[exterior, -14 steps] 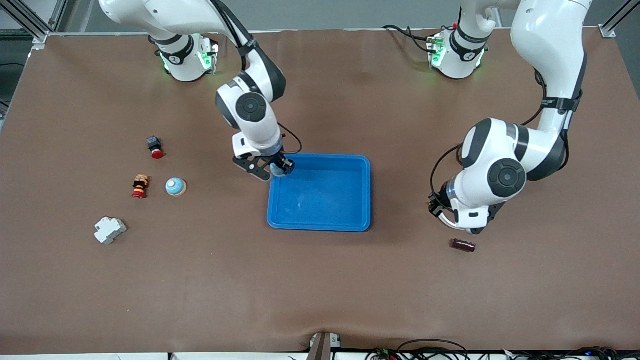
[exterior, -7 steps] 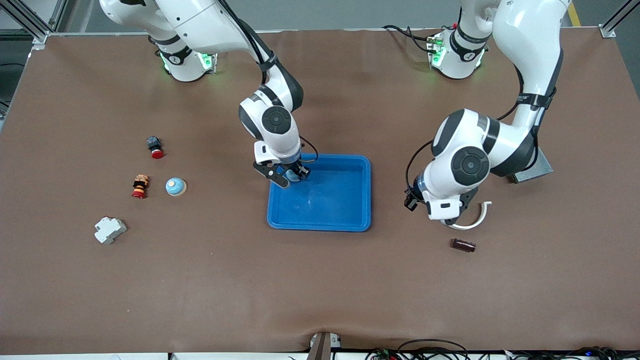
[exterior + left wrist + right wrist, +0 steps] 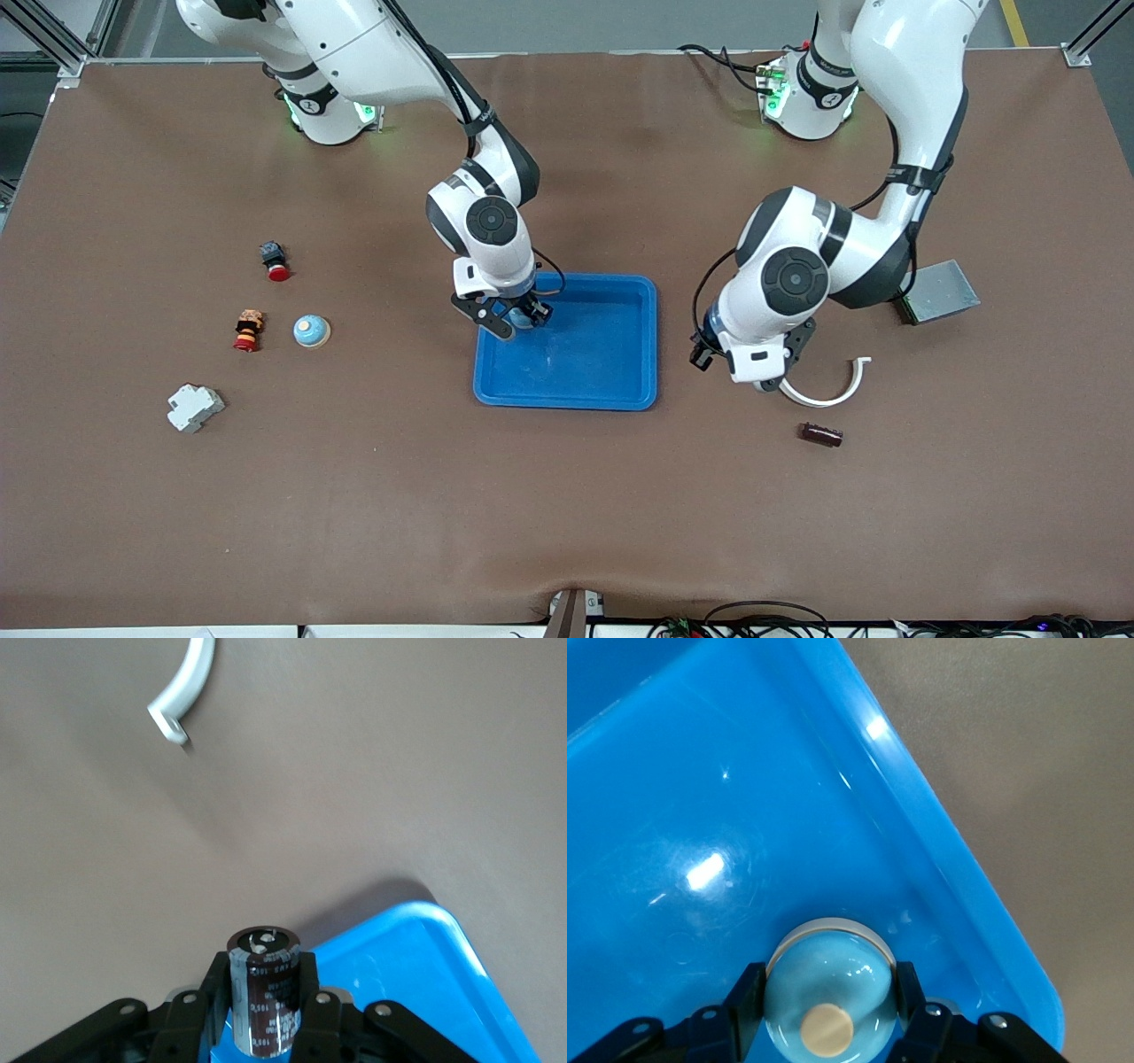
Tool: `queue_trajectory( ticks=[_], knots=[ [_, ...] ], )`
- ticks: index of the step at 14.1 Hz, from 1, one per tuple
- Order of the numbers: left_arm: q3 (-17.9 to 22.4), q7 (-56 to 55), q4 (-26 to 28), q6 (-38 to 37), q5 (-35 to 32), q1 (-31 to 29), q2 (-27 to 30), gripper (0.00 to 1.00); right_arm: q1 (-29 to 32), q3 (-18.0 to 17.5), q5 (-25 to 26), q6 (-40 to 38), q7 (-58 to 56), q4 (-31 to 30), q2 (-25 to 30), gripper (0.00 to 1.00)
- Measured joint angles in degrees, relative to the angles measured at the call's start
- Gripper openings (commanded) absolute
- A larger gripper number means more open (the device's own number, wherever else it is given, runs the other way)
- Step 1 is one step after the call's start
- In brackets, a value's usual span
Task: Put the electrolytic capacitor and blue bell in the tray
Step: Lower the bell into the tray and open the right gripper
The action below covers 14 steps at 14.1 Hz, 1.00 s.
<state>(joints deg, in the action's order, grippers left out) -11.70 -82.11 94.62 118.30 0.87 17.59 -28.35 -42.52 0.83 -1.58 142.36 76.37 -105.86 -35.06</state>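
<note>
The right gripper (image 3: 523, 317) carried the blue bell (image 3: 828, 992) over the tray (image 3: 620, 390); the left gripper (image 3: 749, 383) swung trayward.

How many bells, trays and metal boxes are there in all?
Bells: 2, the table bell and the held bell
Trays: 1, the tray
Metal boxes: 1, the metal box
Total: 4

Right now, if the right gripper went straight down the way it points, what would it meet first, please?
Most likely the floor of the tray: the right gripper, shut on the blue bell, points into it.
</note>
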Motion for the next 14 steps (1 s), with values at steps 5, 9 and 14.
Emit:
queue_trajectory(
  ticks=[5, 9, 14],
  knots=[
    [-0.1, -6.4, 0.0, 2.4, 0.3, 3.9, -0.9, 0.04, 0.0, 0.6, 0.0, 0.2, 0.3, 0.1, -0.2, 1.00],
    [-0.1, -10.9, -0.1, 4.9, 0.3, 8.4, -2.8, 0.04, 0.7, 1.0, 0.0, -3.5, -0.5, 2.6, 0.3, 1.00],
    [0.0, -13.8, -0.4, 10.0, 0.3, 12.3, -7.2, 0.04, 8.6, 1.4, 0.1, -15.5, -18.3, 4.6, 5.8, 1.00]
  ],
)
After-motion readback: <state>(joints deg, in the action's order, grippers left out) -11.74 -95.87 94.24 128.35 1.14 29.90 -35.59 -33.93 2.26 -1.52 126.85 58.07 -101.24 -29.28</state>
